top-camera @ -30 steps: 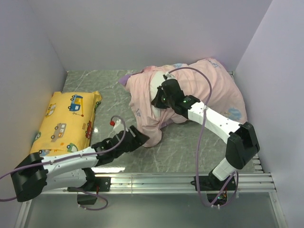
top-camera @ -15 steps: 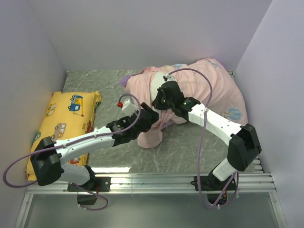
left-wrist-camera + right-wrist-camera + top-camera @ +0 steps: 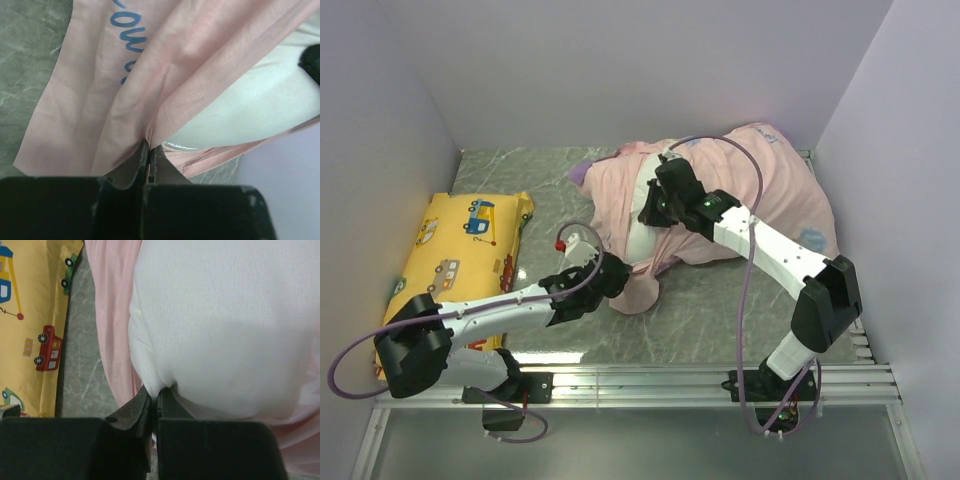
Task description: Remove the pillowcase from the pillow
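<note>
Nearest the arm bases, the left hand (image 3: 148, 145) is pinched tight on a pale pink fold of the pillowcase (image 3: 775, 190), beyond it the right hand (image 3: 157, 390) is clamped on the white pillow (image 3: 215, 330) bulging from that case, heaped far right on the desk (image 3: 720, 310), well apart from the yellow vehicle cushion (image 3: 460, 255).

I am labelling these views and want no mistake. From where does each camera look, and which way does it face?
Top external: above and behind the arms, looking down on the table; both arms show, bases at the bottom.
Left wrist: on the left arm, looking along the left gripper, shut on a fold of the pillowcase.
Right wrist: on the right arm, looking past the right gripper, which pinches the white pillow; yellow cushion at left.
Shared: both wrist views show pillow and pillowcase.
</note>
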Controlling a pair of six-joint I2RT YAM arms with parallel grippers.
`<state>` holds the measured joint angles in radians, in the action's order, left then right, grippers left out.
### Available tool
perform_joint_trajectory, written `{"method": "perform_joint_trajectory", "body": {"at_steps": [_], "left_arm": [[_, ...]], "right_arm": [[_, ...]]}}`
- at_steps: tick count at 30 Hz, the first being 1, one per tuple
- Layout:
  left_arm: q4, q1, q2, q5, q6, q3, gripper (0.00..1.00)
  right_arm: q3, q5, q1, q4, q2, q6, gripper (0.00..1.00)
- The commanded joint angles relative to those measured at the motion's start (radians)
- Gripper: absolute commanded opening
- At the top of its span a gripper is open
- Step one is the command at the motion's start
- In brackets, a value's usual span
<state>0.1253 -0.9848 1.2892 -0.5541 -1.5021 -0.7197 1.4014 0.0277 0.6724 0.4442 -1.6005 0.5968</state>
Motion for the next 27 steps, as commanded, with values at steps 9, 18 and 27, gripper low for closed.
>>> {"method": "perform_joint_trajectory", "body": {"at_steps": [9, 18, 27], "left_arm": [[-0.019, -0.023, 0.047, 0.141, -0.079, 0.23, 0.01], [-0.096, -0.017, 0.044, 0.148, -0.087, 0.29, 0.02], [-0.26, 0.288, 0.099, 0.263, 0.12, 0.235, 0.01]], "right_arm": [[0.278, -0.015, -0.131, -0.104, 0.017, 0.015, 0.0], [0.175, -0.1, -0.155, -0.148, 0.049, 0.043, 0.0], [-0.345, -0.301, -0.065, -0.3, 0.373, 0.066, 0.0]]}}
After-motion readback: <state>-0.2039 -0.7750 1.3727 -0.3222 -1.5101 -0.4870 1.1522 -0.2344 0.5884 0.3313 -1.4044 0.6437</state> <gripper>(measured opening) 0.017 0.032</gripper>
